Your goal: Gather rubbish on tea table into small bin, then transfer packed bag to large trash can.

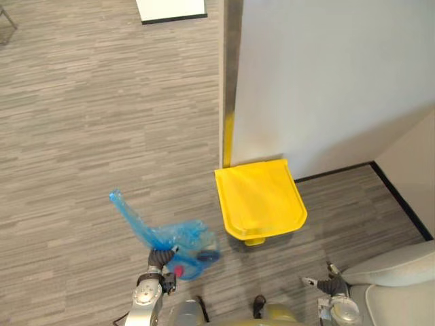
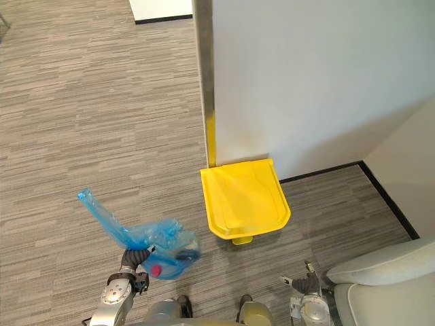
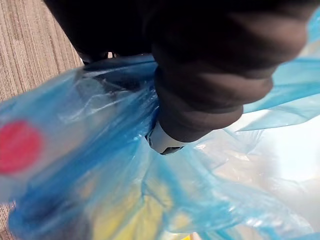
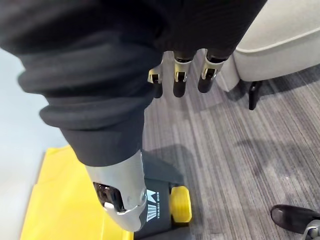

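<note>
Our left hand's (image 1: 160,261) fingers are curled tight round the neck of the translucent blue plastic rubbish bag (image 1: 185,243), held over the grey striped carpet floor (image 1: 81,136) near the closed yellow plastic trash can (image 1: 260,199). Our right hand (image 1: 332,286) hangs with fingers (image 4: 179,82) straight, empty, beside a pale grey sofa (image 1: 397,268).

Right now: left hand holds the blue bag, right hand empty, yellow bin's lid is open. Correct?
One thing off: the yellow bin's lid is shut, lying flat, as the left eye view shows. The rest stands: the left hand grips the blue bag, and the right hand is empty.
</note>
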Tool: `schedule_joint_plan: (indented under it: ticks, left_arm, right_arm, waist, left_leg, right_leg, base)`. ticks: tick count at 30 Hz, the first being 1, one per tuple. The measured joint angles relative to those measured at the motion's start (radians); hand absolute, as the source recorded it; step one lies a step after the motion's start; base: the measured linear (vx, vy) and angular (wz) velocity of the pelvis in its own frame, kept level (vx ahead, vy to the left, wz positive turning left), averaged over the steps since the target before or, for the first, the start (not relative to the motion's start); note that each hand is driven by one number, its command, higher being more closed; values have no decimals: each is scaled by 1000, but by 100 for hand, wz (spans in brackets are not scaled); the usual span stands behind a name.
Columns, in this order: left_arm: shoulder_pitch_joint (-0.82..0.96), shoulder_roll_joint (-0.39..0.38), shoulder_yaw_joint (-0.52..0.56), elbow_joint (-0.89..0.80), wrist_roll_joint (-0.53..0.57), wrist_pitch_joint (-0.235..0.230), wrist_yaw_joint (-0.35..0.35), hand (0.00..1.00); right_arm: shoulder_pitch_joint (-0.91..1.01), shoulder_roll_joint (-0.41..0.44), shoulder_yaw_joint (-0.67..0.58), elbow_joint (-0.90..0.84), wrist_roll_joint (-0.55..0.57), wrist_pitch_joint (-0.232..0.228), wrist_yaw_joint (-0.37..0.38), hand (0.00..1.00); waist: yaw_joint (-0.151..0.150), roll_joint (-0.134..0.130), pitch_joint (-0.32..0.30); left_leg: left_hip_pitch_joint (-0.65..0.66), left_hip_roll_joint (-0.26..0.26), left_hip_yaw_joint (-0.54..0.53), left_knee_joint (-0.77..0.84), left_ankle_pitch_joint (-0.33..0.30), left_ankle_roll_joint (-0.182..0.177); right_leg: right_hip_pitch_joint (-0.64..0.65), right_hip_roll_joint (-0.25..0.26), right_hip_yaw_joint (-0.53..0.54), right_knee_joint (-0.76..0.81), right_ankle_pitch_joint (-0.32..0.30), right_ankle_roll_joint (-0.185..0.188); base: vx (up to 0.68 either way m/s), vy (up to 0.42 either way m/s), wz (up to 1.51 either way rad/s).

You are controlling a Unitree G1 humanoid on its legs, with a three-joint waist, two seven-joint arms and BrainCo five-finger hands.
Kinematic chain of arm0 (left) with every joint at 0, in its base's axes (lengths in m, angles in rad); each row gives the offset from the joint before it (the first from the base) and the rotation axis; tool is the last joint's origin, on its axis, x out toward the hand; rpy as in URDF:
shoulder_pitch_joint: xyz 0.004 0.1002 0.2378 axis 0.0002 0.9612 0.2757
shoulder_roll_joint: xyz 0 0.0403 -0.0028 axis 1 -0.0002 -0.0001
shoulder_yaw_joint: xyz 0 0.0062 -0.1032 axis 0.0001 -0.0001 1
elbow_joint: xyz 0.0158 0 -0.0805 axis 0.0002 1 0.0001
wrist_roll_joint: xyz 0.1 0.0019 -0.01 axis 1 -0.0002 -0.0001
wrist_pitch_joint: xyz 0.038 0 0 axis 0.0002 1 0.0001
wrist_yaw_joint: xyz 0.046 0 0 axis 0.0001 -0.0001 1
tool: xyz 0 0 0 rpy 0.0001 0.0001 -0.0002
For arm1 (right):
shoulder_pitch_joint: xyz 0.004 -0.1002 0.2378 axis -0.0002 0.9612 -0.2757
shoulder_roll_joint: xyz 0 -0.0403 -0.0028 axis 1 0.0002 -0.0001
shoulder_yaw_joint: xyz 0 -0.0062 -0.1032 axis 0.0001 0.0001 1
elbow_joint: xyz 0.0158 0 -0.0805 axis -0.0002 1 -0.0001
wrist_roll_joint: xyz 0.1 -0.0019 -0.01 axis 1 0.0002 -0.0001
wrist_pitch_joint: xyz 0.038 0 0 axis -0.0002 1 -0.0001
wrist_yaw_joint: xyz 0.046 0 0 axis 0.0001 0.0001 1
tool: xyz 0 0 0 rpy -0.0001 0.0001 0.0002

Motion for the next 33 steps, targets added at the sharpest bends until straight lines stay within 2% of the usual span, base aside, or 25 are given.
schedule_joint_plan:
  ticks: [6,8,10,11,12,13,14,15,16,17,18,20,21,22,23,24,25,27,28,29,30,33]
  left_arm:
    - [37,8,53,17,11,0,3,100]
    - [40,12,52,17,12,0,3,100]
    - [39,14,52,17,12,0,3,100]
    - [37,14,51,17,12,1,3,100]
    - [26,16,51,15,12,1,3,100]
    - [25,18,49,16,12,2,4,100]
    - [17,26,38,15,12,3,4,100]
    - [6,42,33,13,12,4,5,100]
    - [-4,47,32,13,12,5,5,100]
    - [-26,54,22,13,12,7,4,100]
    - [-38,55,13,13,12,8,5,100]
    - [-83,52,-20,16,12,8,6,100]
    - [-96,46,-27,22,12,8,8,100]
    - [-113,33,-37,25,12,7,8,100]
    - [-133,39,-47,25,12,7,11,100]
    - [-146,39,-48,25,12,6,13,100]
    - [-147,26,-49,25,12,6,27,100]
    - [-135,21,-50,26,11,7,32,100]
    - [-134,20,-56,29,11,8,31,100]
    - [-135,13,-68,29,11,8,30,100]
    - [-138,4,-77,29,11,9,28,100]
    - [-159,-2,-74,27,12,7,26,100]
  right_arm:
    - [-39,-9,13,46,-1,4,0,0]
    - [-54,-14,23,46,-1,4,0,0]
    - [-66,-13,31,41,0,4,0,0]
    - [-70,-11,31,33,0,4,-1,0]
    - [-79,-10,31,30,0,4,-1,0]
    - [-77,-8,30,30,0,5,-1,0]
    - [-68,0,31,28,0,7,-1,0]
    - [-69,14,31,23,1,10,-2,0]
    - [-69,18,31,15,3,10,-2,0]
    - [-68,21,31,-3,10,10,-2,0]
    - [-68,21,31,-9,12,10,-3,0]
    - [-61,18,30,-26,32,11,-4,0]
    - [-61,11,29,-25,33,12,-5,0]
    - [-58,-4,28,-25,41,13,-5,0]
    - [-59,-1,14,-42,49,15,-5,0]
    - [-54,1,8,-46,52,21,-6,0]
    - [-53,6,8,-44,68,32,-5,0]
    - [-58,25,10,-44,74,39,-5,0]
    - [-61,31,10,-44,75,40,-5,0]
    - [-77,38,11,-45,78,40,-5,0]
    - [-107,45,16,-50,80,39,-5,0]
    - [-186,49,86,-86,78,32,-5,0]
  waist:
    - [4,0,0]
    - [3,0,0]
    - [4,2,3]
    - [1,1,13]
    - [1,1,39]
    - [0,9,49]
    - [3,-1,57]
    - [2,-17,74]
    - [1,-24,84]
    - [2,-37,104]
    - [2,-43,111]
    - [0,-63,128]
    - [-1,-51,134]
    - [3,-25,140]
    - [-4,-13,141]
    - [-12,-12,144]
    - [-14,11,141]
    - [-14,19,137]
    - [-14,19,137]
    - [-14,20,136]
    - [-15,19,135]
    - [-22,22,134]
  left_leg:
    - [-1,4,31,0,-2,1]
    - [-7,5,28,17,-23,6]
    - [-18,20,20,58,-57,15]
    - [-16,19,-1,77,-92,31]
    - [2,11,-24,90,-114,40]
    - [4,11,-30,97,-119,46]
    - [4,12,-48,116,-126,59]
    - [4,11,-64,138,-133,70]
    - [2,11,-76,153,-140,70]
    - [-2,7,-99,191,-162,67]
    - [-5,2,-113,215,-176,64]
    - [-19,-20,-177,329,-261,42]
    - [-18,-16,-199,349,-279,35]
    - [-16,-6,-245,358,-299,23]
    - [-25,4,-300,352,-307,5]
    - [-31,6,-323,349,-313,-6]
    - [-38,49,-355,349,-329,-44]
    - [-22,87,-366,320,-320,-82]
    - [-15,94,-376,303,-313,-94]
    - [-11,117,-386,276,-293,-120]
    - [-14,138,-385,241,-266,-127]
    - [-19,152,-380,137,-221,-150]
  right_leg:
    - [-15,17,62,-48,47,4]
    - [-35,17,74,-21,47,5]
    - [-68,20,80,51,41,14]
    - [-99,13,67,145,28,34]
    - [-175,1,34,309,20,42]
    - [-199,-1,15,342,-4,37]
    - [-230,-5,-11,306,-21,29]
    - [-256,-10,-38,230,-9,31]
    - [-265,-13,-53,182,12,27]
    - [-278,-27,-78,72,64,47]
    - [-285,-36,-86,33,84,49]
    - [-297,-54,-55,9,106,39]
    - [-298,-50,-35,37,134,40]
    - [-316,-29,-27,118,111,35]
    - [-337,-11,36,193,47,30]
    - [-356,-12,19,237,32,44]
    - [-387,-1,-26,324,-13,35]
    - [-402,20,-59,389,-78,20]
    - [-403,25,-73,402,-93,10]
    - [-404,39,-96,411,-110,-9]
    - [-412,54,-108,403,-115,-16]
    - [-444,69,-117,368,-106,-30]
  base:
    - [-11,13,-33]
    - [-42,44,-27]
    - [-85,63,-17]
    - [-128,64,8]
    - [-148,75,14]
    - [-99,91,23]
    - [-45,39,43]
    - [13,2,51]
    - [57,-49,61]
    - [69,-53,51]
    - [96,-84,67]
    - [166,-178,82]
    - [240,-233,71]
    - [266,-217,73]
    - [275,-223,85]
    - [373,-326,96]
    - [330,-299,60]
    - [358,-281,31]
    - [307,-199,21]
    - [345,-234,14]
    - [314,-234,7]
    - [184,-186,0]
